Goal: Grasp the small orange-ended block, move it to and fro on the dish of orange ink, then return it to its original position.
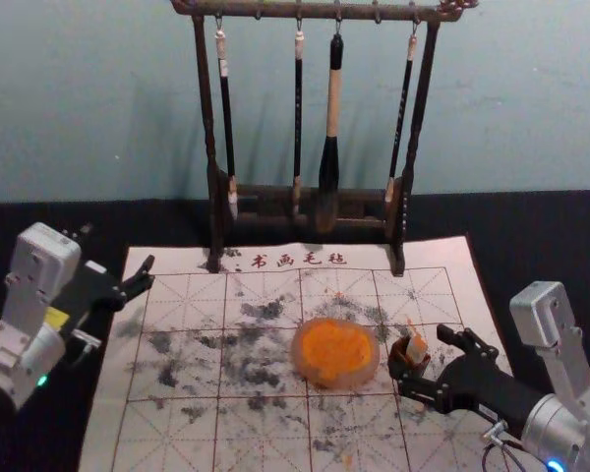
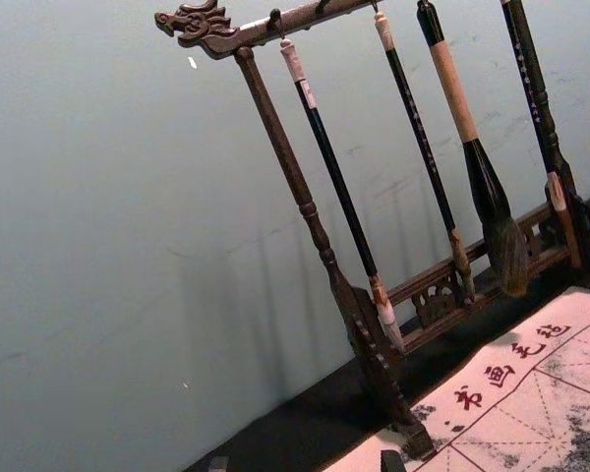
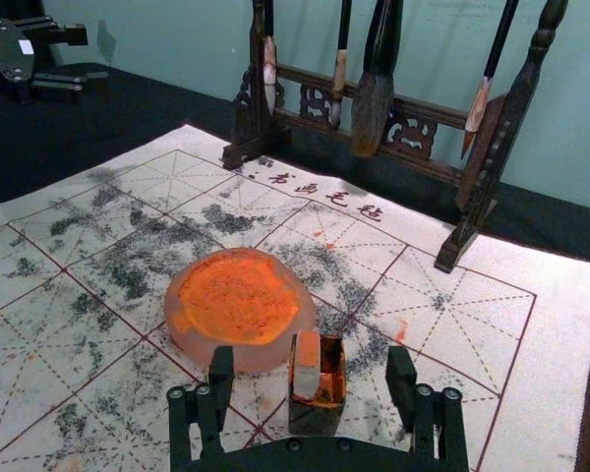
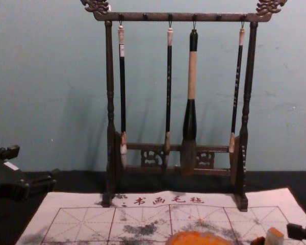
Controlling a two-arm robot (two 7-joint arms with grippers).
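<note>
I have my right gripper [image 1: 428,361] reaching in on the right side of the mat [image 1: 98,433], its fingers spread to either side of a small dark holder [image 3: 313,423] and gripping nothing. The orange-ended block [image 3: 307,380] stands in that holder, its upper part poking out. Its side is pale, almost white, and flat; its top end is orange – a blunt, squared-off face turned upward. In the chest view I see it lean slightly, pale below and orange above. The holder's rim and inner wall are smeared with orange too.

The dish [image 3: 300,344] of orange ink lies just beside the holder, on the side towards my left arm. It is round and translucent, with thick, uneven ink across its middle.

My left gripper [image 1: 118,251] hangs beyond the left edge of the mat, fingers apart and holding nothing. Behind the mat stands a dark wooden rack [image 4: 110,76] with four brushes [image 4: 190,76] hanging from it. The mat carries red grid lines – and grey-black blotches all around the dish.
</note>
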